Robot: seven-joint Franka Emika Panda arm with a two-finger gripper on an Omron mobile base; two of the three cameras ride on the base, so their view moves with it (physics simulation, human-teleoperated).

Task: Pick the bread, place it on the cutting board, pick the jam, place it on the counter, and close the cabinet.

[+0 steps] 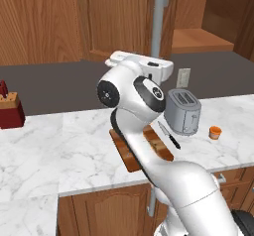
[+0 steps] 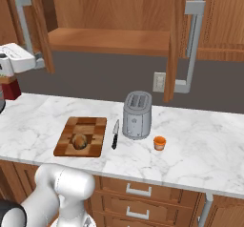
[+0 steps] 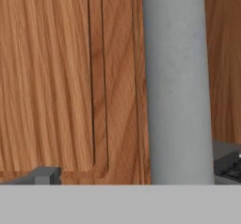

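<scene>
the reddish-brown wooden upper wall cabinet (image 2: 114,11) stands open, both doors swung out: the left door (image 2: 40,25) with its long grey bar handle (image 2: 24,23) and the right door (image 2: 177,40) with its own grey bar handle (image 2: 193,45). the robot's white hand with the gripper (image 2: 16,59) is up at the left door, close against its outer face; in the left base view the hand (image 1: 144,66) sits just beside the vertical grey bar (image 1: 158,27). the hand view looks straight at wood grain with that grey bar (image 3: 176,82) running down close in front. whether the gripper is wide or narrow i cannot tell; the fingertips are not clearly seen.

well below, on the white marble tabletop (image 2: 200,145), the small squat orange jam jar (image 2: 159,142) stands just right of a grey metal toaster (image 2: 137,115). the small round brown bread roll (image 2: 79,141) rests on the checkered wooden cutting board (image 2: 81,135), and a black-handled knife (image 2: 115,134) lies between board and toaster. both the roll and the jar are far below the gripper and apart from it.
</scene>
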